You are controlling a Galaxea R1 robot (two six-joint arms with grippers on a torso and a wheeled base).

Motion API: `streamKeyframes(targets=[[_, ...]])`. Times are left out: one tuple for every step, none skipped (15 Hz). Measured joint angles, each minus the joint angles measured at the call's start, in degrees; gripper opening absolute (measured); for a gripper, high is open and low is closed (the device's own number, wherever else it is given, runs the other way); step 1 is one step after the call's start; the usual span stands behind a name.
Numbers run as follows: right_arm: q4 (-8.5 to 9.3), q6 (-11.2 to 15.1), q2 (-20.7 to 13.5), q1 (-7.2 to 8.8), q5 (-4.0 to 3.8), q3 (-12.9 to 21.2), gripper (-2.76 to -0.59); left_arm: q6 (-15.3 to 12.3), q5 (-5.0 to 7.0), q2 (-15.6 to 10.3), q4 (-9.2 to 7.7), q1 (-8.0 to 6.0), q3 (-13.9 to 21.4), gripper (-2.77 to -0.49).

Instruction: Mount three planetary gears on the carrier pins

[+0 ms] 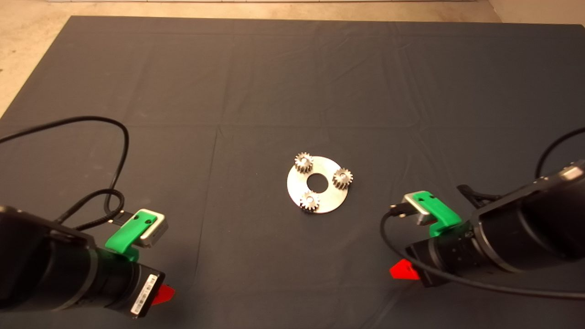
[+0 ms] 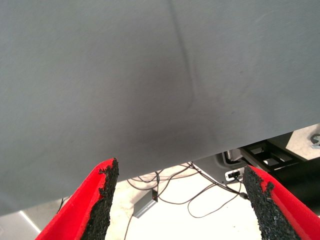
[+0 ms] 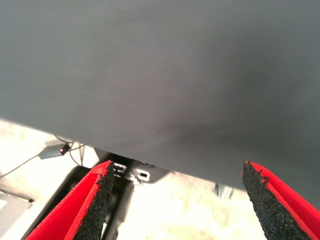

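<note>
At the lower left of the head view, the left green gripper (image 1: 162, 292) on its black arm sits low over the dark mat (image 1: 256, 77), only a red fingertip showing past the wrist. Its wrist view shows the gripper (image 2: 180, 202) with its two red, black-padded fingers (image 2: 102, 192) spread wide apart and nothing between them, only mat and, past the mat's edge, pale floor with loose cables (image 2: 200, 197).

Near the middle of the mat lies the flat round silver metal disc (image 1: 327, 201) with a large centre hole. Three small silvery toothed planetary gears sit on it around the hole: one at the far left rim (image 1: 303, 162), one at the right rim (image 1: 342, 177), one at the near side (image 1: 310, 200). The carrier pins are mostly covered by the gears. The disc lies well apart from both grippers, roughly between them.

At the lower right, the right green gripper (image 1: 404, 270) hangs over the mat, a red fingertip pointing inward. In its wrist view the gripper (image 3: 177, 200) has its padded fingers (image 3: 262, 192) likewise held wide open and empty.
</note>
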Motion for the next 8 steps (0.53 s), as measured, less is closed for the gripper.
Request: streamKeyframes(targets=[[0.0,-0.9,-2.0,-1.46,-0.17,0.0,-1.46,0.0,-0.02,0.0,0.0,0.24,0.0,-1.51],[-0.02,-1.7,-3.4,-3.27,-0.18,0.1,-1.46,0.0,0.0,0.0,-0.02,0.69,0.0,-1.51],[-0.05,-2.2,-4.5,-4.79,-0.17,0.2,-1.46,0.0,0.04,0.0,0.04,1.85,0.0,-1.51],[-0.1,-2.5,-4.9,-5.56,-0.12,0.2,-1.46,0.0,0.0,0.0,-0.18,3.54,0.0,-1.51],[-0.19,-2.8,-5.2,-5.98,-0.17,0.2,-1.46,0.0,0.01,0.0,-0.43,4.29,0.0,-1.51],[-0.24,-3.0,-5.3,-6.32,-0.13,0.2,-1.46,0.0,0.06,0.0,-0.35,4.27,0.0,-1.51],[-0.4,-3.3,-5.3,-6.78,-0.09,0.2,-1.46,-0.1,0.04,0.1,-0.38,4.29,0.0,-1.51],[-0.44,-3.3,-5.4,-7.25,-0.12,0.2,-1.46,-0.2,0.06,0.5,-0.32,4.27,0.0,-1.51]])
